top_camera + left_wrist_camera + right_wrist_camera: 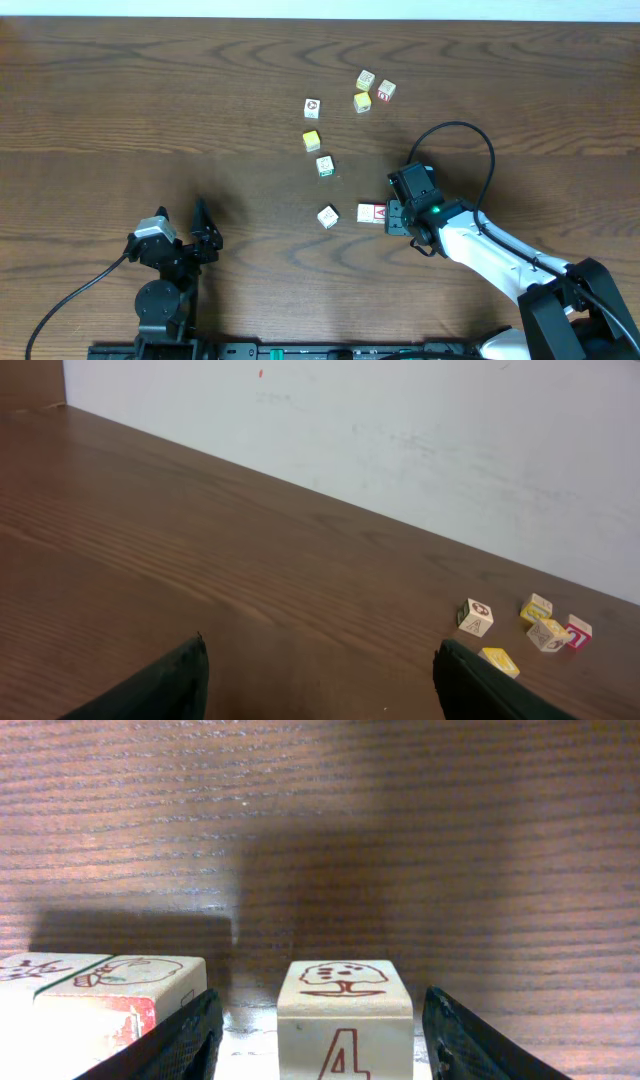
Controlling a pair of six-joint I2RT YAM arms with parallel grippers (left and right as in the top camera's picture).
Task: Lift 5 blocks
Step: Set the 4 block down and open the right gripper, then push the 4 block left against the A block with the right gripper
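A cream block with a tree picture and a red 4 stands between the fingers of my right gripper, which is open with a gap on each side. Just outside its left finger sits a red-faced block. From overhead, the right gripper is beside that red-faced block, with another block further left. A green-trimmed block and three more picture blocks lie farther back. My left gripper is open and holds nothing, far from all the blocks.
Two yellow-topped cubes lie among the blocks. The right arm's black cable loops over the table behind it. A white wall rises beyond the table's far edge.
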